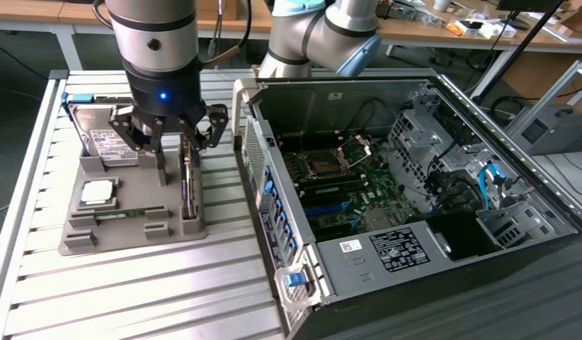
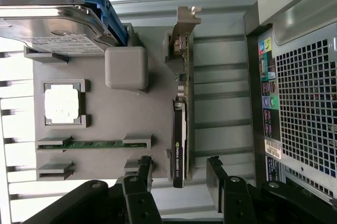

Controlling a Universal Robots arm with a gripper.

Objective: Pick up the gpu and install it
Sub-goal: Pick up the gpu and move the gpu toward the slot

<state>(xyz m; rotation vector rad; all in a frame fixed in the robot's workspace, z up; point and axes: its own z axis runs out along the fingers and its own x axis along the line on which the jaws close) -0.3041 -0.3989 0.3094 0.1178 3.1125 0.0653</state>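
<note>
The gpu (image 1: 187, 185) stands on its long edge in a slot of the grey parts tray (image 1: 130, 239), a thin dark card with a metal bracket at its far end. In the wrist view the gpu (image 2: 180, 129) runs straight toward the camera, and its near end lies between my two black fingers (image 2: 143, 172). My gripper (image 1: 174, 164) hangs directly over the card, open, its fingers on either side of it with gaps showing on both sides. Midway between the tips, the gripper (image 2: 179, 175) lines up with the card's near end.
The tray (image 2: 126, 113) also holds a silver hard drive (image 1: 107, 138) (image 2: 52, 27), a square processor chip (image 1: 98, 191) (image 2: 62, 103) and a green memory stick (image 1: 130, 212) (image 2: 95, 144). The opened computer case (image 1: 386, 191) (image 2: 305, 77) lies close on the exterior view's right, motherboard (image 1: 343, 191) exposed.
</note>
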